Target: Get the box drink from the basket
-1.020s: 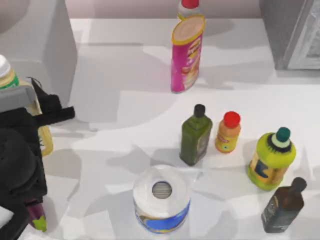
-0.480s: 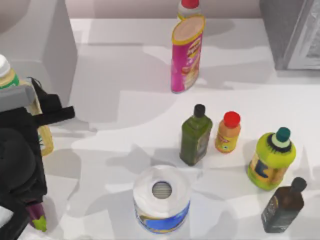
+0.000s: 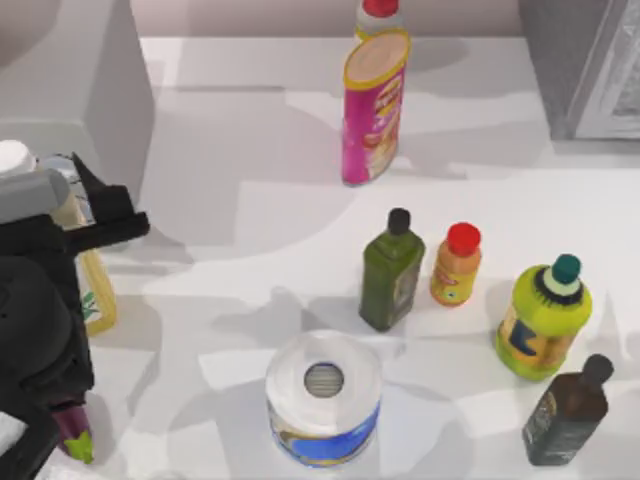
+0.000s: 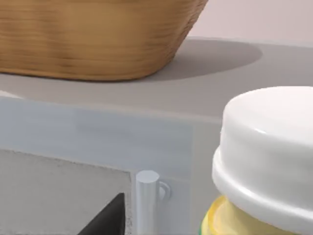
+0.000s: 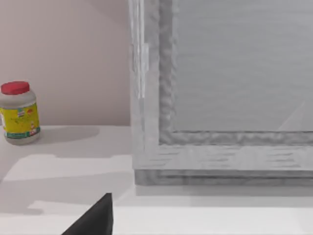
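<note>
Left gripper (image 3: 85, 225) was clamped on the box drink (image 3: 92, 285), fingers on flat sides; light, crushable carton, so gentle squeeze.

Right fingers: cannot tell.

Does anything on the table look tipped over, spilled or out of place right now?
Nothing looks spilled or toppled. The bottles, the pink canister and the paper roll all stand upright. The only oddity: the box drink hangs tilted at the left gripper, at the table's left edge.
</note>
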{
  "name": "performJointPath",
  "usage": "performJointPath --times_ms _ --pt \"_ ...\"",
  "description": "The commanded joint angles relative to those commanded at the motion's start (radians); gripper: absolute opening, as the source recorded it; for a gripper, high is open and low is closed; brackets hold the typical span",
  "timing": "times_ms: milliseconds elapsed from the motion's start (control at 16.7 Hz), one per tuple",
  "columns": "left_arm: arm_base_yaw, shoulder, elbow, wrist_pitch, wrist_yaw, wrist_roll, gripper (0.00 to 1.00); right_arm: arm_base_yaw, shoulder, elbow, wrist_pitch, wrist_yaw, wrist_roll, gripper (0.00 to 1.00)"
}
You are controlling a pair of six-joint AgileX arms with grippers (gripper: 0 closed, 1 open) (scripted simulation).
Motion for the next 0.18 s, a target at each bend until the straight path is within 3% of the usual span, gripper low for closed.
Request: performJointPath --times_ms 180 --pt "0.000 0.000 0.000 0.000 0.000 0.000 1.00 0.000 0.000 0.000 0.000 0.000 0.000 1.00"
